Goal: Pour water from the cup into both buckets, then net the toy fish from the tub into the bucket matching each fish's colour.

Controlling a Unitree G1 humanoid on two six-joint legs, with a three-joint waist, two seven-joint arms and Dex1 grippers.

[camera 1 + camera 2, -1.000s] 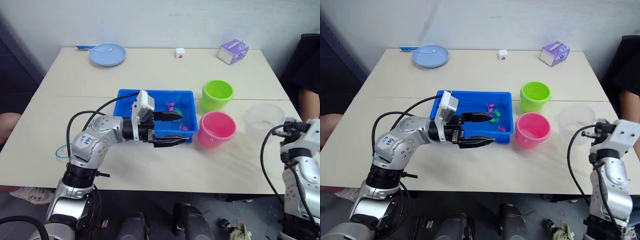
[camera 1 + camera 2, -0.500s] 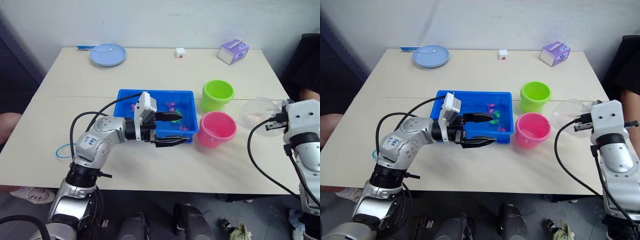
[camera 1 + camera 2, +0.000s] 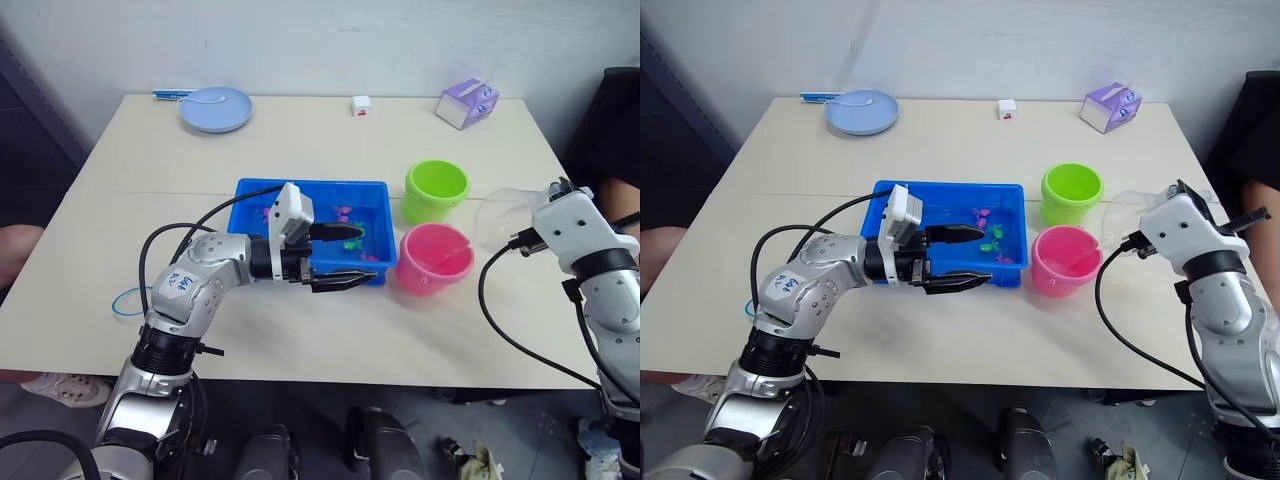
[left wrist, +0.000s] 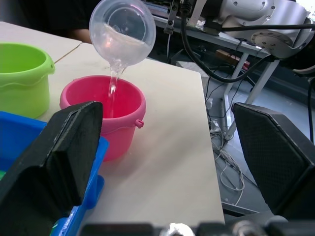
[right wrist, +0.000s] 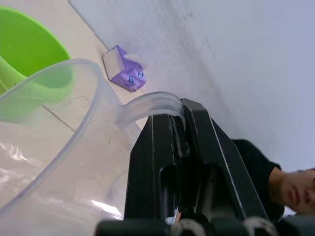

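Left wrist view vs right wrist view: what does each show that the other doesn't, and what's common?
Left wrist view alone: water running from the tipped cup into the pink bucket, a corner of the blue tub, and the left gripper wide open.

Right wrist view alone: the right gripper shut on the cup's handle, and the purple box.

Both: the cup and the green bucket.

Both arms are silver-grey metal with rounded jointed segments and black collars. The left arm (image 3: 195,290) bears a blue handwritten mark and a white wrist block; looping black cables trail along both arms. Each pincer has black, tapering fingers.
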